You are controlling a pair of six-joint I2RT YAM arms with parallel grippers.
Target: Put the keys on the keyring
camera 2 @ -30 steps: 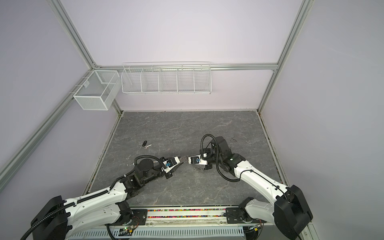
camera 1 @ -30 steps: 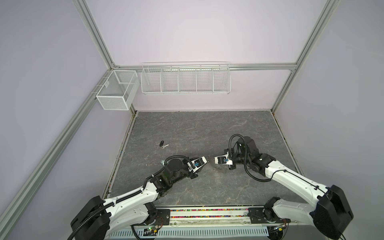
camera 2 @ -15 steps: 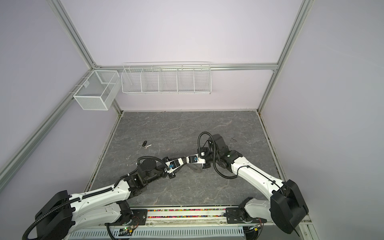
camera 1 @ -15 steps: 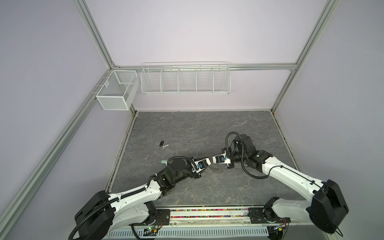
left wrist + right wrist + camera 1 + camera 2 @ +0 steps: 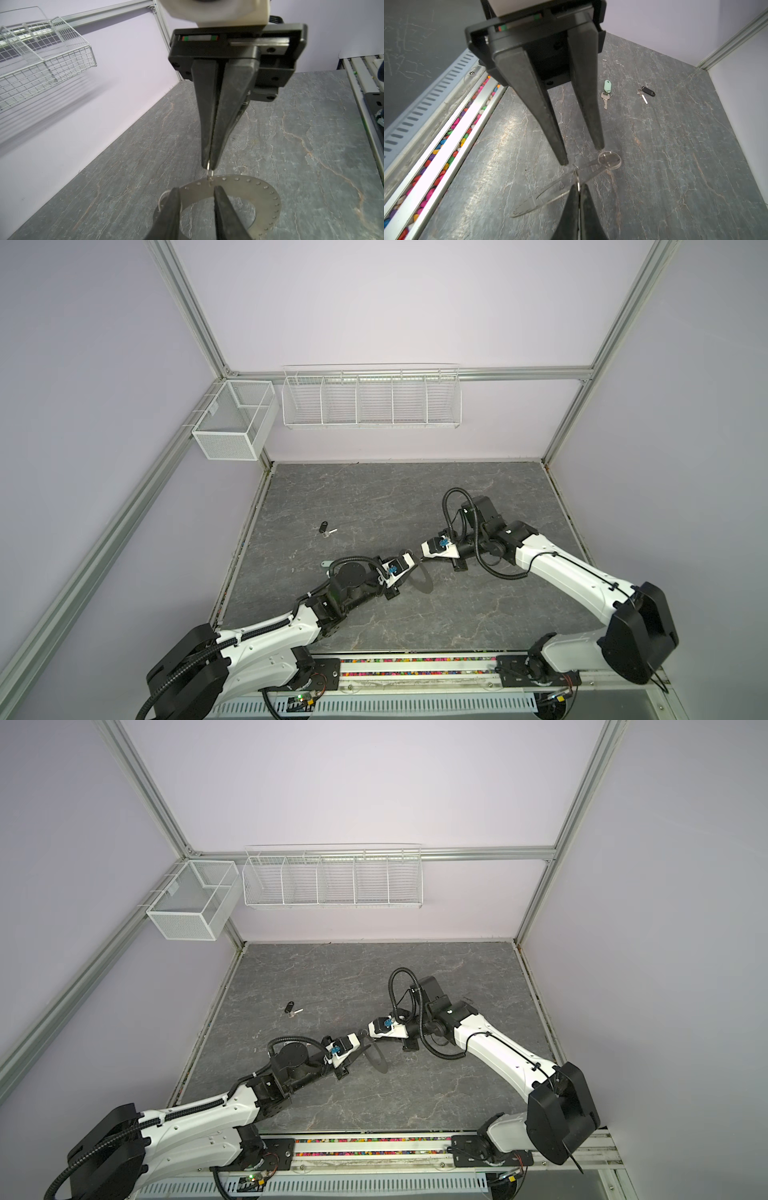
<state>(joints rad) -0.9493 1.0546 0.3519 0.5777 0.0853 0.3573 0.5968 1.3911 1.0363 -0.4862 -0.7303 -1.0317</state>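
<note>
The keyring (image 5: 252, 188), a flat grey disc with a wide hole and small rim holes, hangs tilted with its low edge near the floor (image 5: 420, 580). My right gripper (image 5: 578, 186) is shut on a small wire loop (image 5: 209, 166) at its rim. My left gripper (image 5: 196, 188) is open right in front of the disc's face, one finger over a split ring (image 5: 609, 160); I cannot tell if it touches. Both keys lie on the floor apart from the grippers: the mint-headed one (image 5: 606, 91) and the black-headed one (image 5: 647, 91), which also shows in both top views (image 5: 326, 528) (image 5: 291, 1007).
The dark marbled floor (image 5: 374, 497) is walled on three sides. Two white wire baskets (image 5: 232, 427) (image 5: 372, 400) hang on the back and left walls above it. A rail filled with coloured pebbles (image 5: 446, 145) runs along the front edge by the arm bases.
The two grippers still meet at the disc: the left has barely moved, the right came slightly left and turned. The right stays shut on the loop.
</note>
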